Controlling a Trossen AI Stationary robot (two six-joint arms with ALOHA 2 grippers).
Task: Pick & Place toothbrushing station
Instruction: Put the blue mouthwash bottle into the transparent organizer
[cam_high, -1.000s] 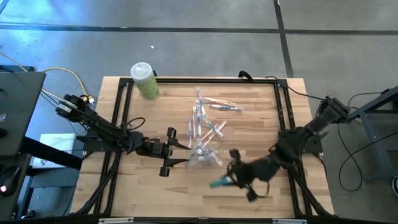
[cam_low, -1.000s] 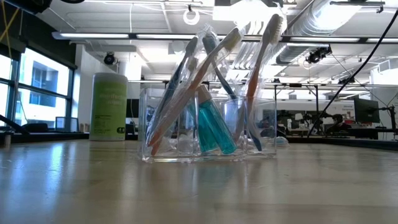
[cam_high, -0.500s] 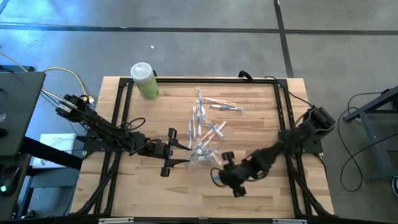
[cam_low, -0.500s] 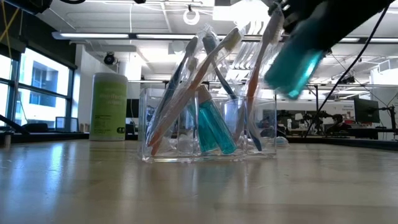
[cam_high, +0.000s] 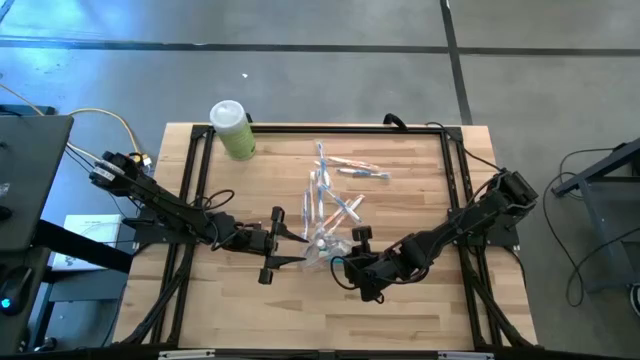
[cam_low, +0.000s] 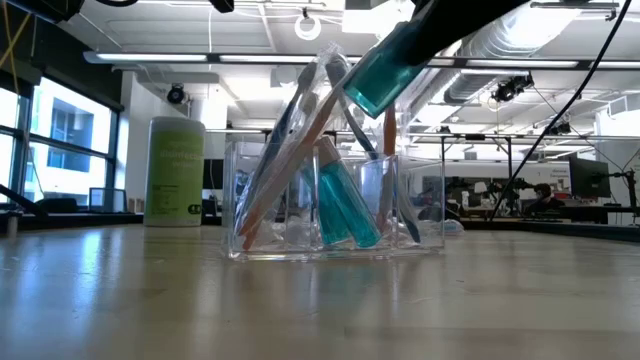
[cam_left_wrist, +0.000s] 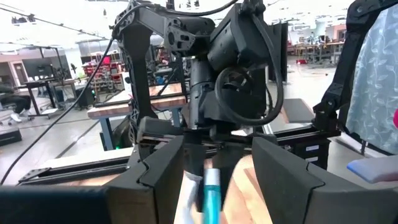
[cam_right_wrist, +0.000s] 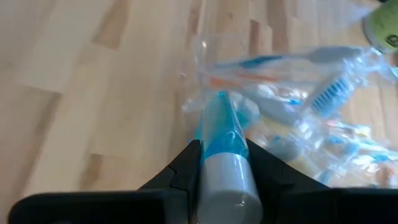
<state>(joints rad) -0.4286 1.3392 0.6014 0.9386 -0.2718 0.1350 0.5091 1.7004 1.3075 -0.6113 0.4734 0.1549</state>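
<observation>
1. A wooden table (cam_high: 260, 310) with a black frame is seen from above, with two dark robot arms reaching in from either side.
2. Near the middle of the table stands a small clear plastic holder (cam_low: 300, 235), divided into compartments.
3. Several thin toothbrushes (cam_low: 300, 150) with teal and orange parts lean at angles inside the holder, their heads sticking up above its rim.
4. A teal tube (cam_low: 345, 205) already stands tilted in a middle compartment of the holder.
5. The right gripper (cam_high: 352, 270) sits just beside the holder, on the side toward the table's right edge.
6. Its fingers are clamped on a second teal tube with a white end (cam_right_wrist: 222, 155), which points down toward the holder.
7. From table level, this held tube (cam_low: 385, 70) hangs tilted just above the holder's rim, among the toothbrush heads.
8. The left gripper (cam_high: 278, 240) hangs well above the table at the holder's other side, its fingers (cam_left_wrist: 152, 174) spread apart.
9. A light-green bottle with a white cap (cam_high: 232, 130) stands at the far left corner of the table, well apart from the holder.
</observation>
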